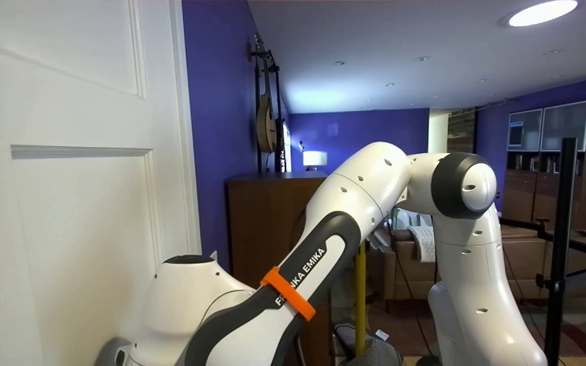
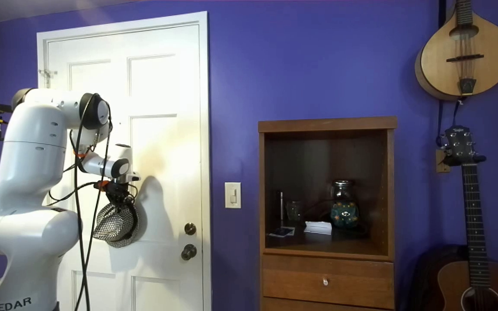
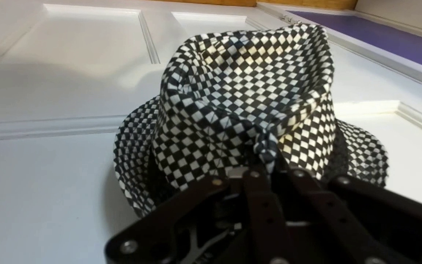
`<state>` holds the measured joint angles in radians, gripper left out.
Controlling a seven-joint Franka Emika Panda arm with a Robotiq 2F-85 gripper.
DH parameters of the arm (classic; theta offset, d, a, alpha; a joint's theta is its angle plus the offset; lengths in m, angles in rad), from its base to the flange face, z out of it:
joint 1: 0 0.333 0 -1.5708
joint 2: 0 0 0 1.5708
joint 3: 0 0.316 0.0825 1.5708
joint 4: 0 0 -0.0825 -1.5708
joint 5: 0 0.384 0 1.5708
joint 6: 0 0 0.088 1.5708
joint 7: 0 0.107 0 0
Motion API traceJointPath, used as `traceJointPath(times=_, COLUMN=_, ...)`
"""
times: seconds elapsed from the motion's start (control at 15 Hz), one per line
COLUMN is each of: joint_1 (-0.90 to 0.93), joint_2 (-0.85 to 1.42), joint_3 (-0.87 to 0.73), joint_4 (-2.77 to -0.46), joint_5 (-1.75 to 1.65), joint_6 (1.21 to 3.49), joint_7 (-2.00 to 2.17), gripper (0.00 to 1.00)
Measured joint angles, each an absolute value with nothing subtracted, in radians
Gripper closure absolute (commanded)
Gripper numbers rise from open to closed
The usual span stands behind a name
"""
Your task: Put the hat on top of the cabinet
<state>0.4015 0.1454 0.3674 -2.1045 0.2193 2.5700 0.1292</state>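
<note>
Hat (image 3: 247,106) hangs from gripper (image 3: 272,170)

Checked black and white, it is pinched in the closed gripper, in front of the white door (image 2: 167,86). Past the light switch (image 2: 233,195) stands the brown cabinet (image 2: 327,125), a jar (image 2: 342,190) inside.

Checkered hat (image 3: 247,106) hangs apart from brown cabinet (image 2: 294,272).

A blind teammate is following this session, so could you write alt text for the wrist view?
A black-and-white checkered fedora is pinched by a fold at the front of its creased crown in the black tool. Behind it is a white panelled door, with a strip of purple wall at upper right.
</note>
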Motion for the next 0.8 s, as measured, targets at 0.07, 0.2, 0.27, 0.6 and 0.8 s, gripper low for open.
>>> traceJointPath(times=0.07, joint_1=0.401, joint_2=0.142, joint_3=0.367, joint_4=-2.104, joint_5=0.218, joint_6=2.570, joint_7=0.130, gripper=0.99)
traceJointPath(times=0.2, joint_1=0.400, joint_2=0.130, joint_3=0.366, joint_4=-2.104, joint_5=0.214, joint_6=2.569, joint_7=0.131, gripper=0.98)
traceJointPath(times=0.27, joint_1=0.400, joint_2=0.122, joint_3=0.366, joint_4=-2.104, joint_5=0.213, joint_6=2.567, joint_7=0.131, gripper=0.98)
traceJointPath(times=0.6, joint_1=0.397, joint_2=0.077, joint_3=0.366, joint_4=-2.104, joint_5=0.213, joint_6=2.549, joint_7=0.133, gripper=0.98)
traceJointPath(times=0.8, joint_1=0.393, joint_2=0.050, joint_3=0.362, joint_4=-2.103, joint_5=0.213, joint_6=2.517, joint_7=0.144, gripper=0.98)
